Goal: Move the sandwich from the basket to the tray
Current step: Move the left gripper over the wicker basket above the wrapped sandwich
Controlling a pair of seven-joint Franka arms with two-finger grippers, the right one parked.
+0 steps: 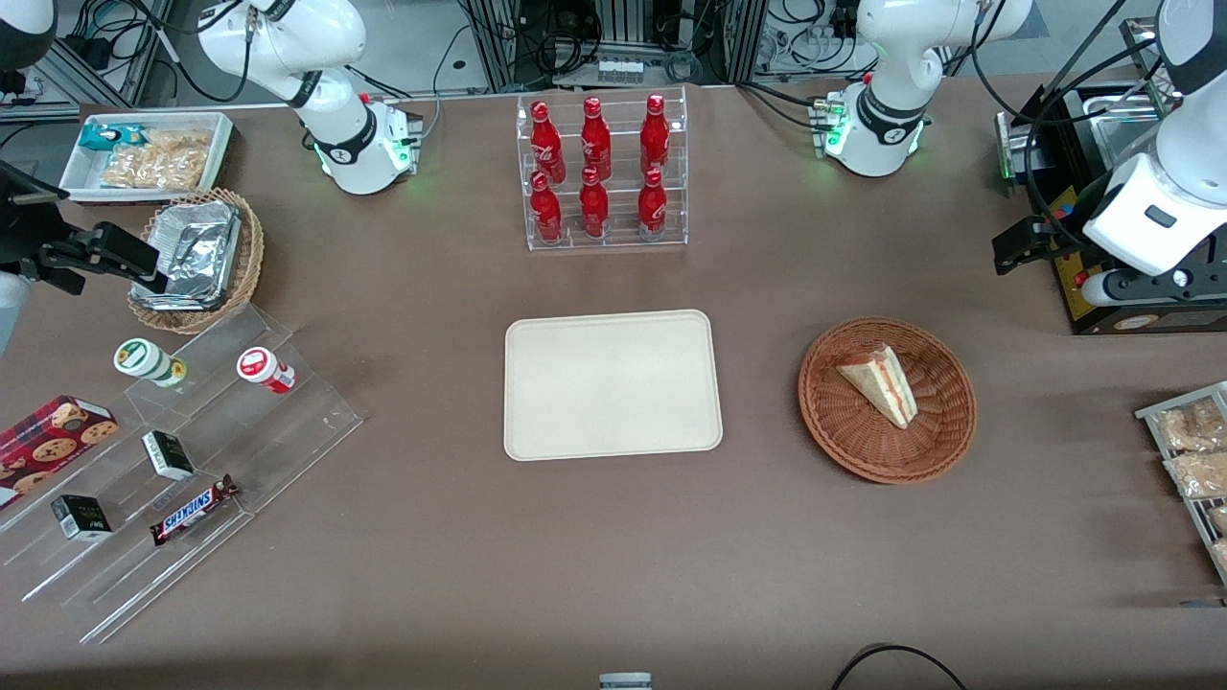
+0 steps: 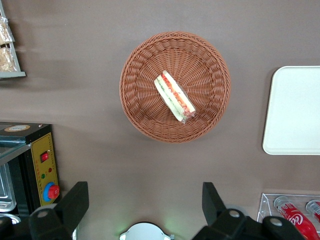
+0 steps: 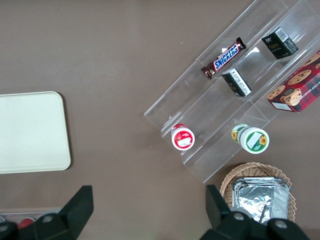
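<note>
The sandwich (image 1: 880,383), a white-bread wedge with pink and green filling, lies in the reddish-brown wicker basket (image 1: 832,431). The beige tray (image 1: 613,383) lies flat beside the basket, toward the parked arm's end, with nothing on it. My left gripper (image 1: 1018,251) hangs high above the table, farther from the front camera than the basket and toward the working arm's end. It is open and empty. The left wrist view shows its fingers (image 2: 75,200) wide apart, with the gripper (image 2: 145,200) well clear of the sandwich (image 2: 174,96), the basket (image 2: 132,85) and the tray (image 2: 295,110).
A clear rack of red bottles (image 1: 602,172) stands farther back than the tray. A black appliance with a yellow panel (image 1: 1078,278) sits by my gripper. A rack of snack packets (image 1: 1193,450) is at the working arm's end. An acrylic stepped shelf (image 1: 173,460) and a foil-filled tan basket (image 1: 196,259) are at the parked arm's end.
</note>
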